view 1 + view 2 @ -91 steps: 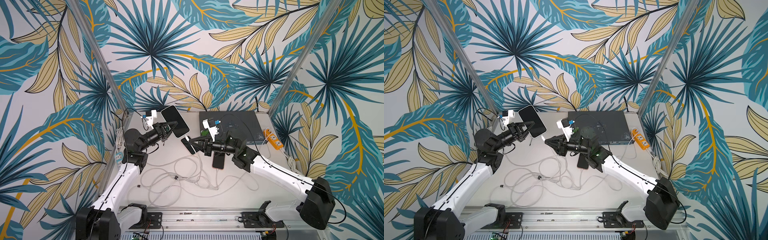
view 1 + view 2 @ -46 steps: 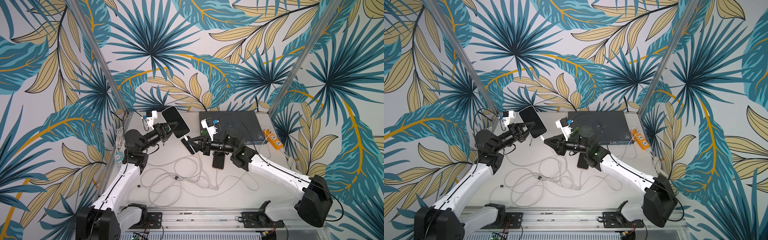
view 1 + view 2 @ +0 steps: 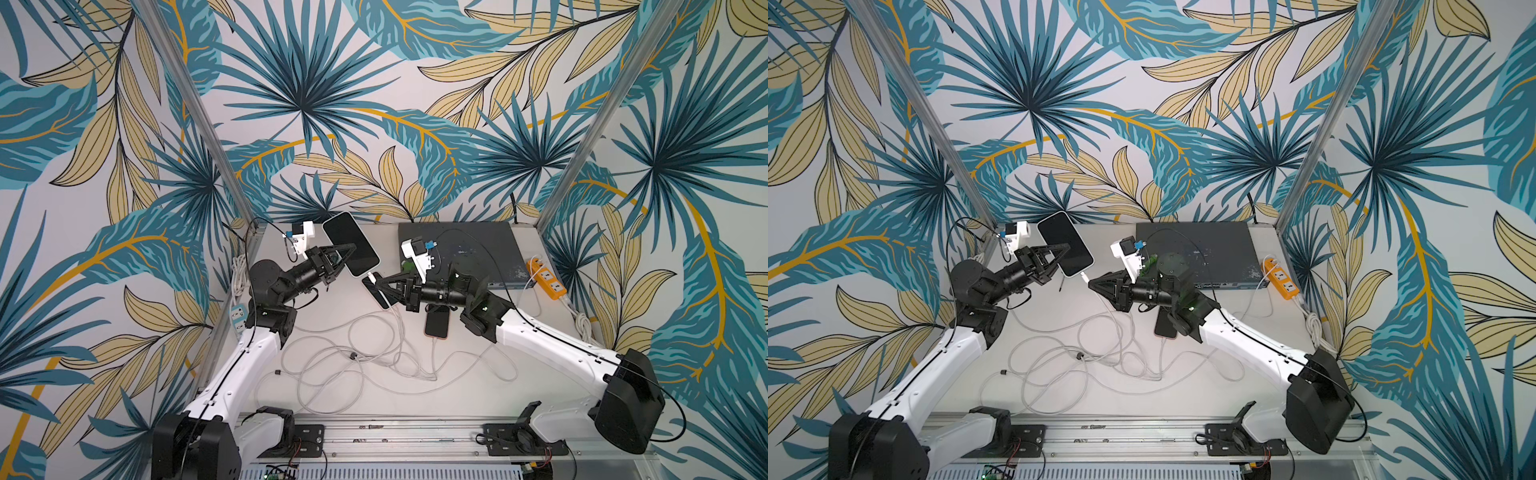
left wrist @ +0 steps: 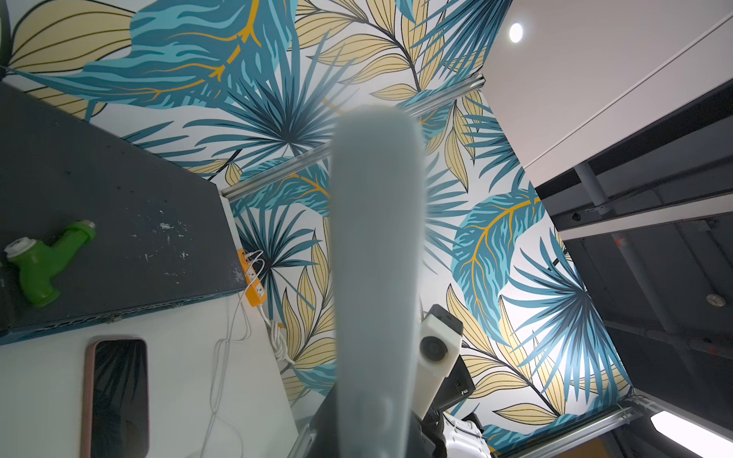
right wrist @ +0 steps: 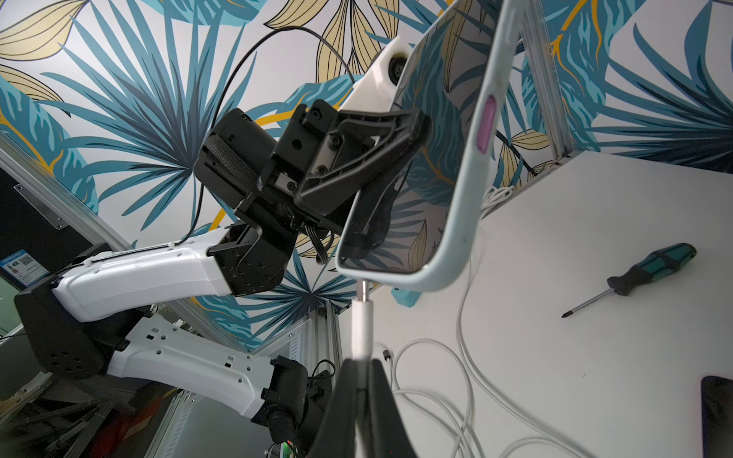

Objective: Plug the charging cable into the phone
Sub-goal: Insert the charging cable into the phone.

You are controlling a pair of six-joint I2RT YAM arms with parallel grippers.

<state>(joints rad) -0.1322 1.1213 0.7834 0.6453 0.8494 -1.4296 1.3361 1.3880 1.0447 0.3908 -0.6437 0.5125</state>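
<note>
Here, left fingers [image 5: 377, 127] pinching phone [image 3: 345, 228], right fingers [image 5: 343, 400] pinching charging cable plug [image 5: 363, 329], QR label [image 5: 23, 267] unreadable.

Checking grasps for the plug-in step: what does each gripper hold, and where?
Left gripper pinches the phone at one long edge, about midway; right gripper pinches the plug by its rear end.

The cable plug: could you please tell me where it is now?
In the right wrist view, the plug sits in the right end effector, its metal tip at the bottom edge of the phone held aloft by the left end effector.
</note>
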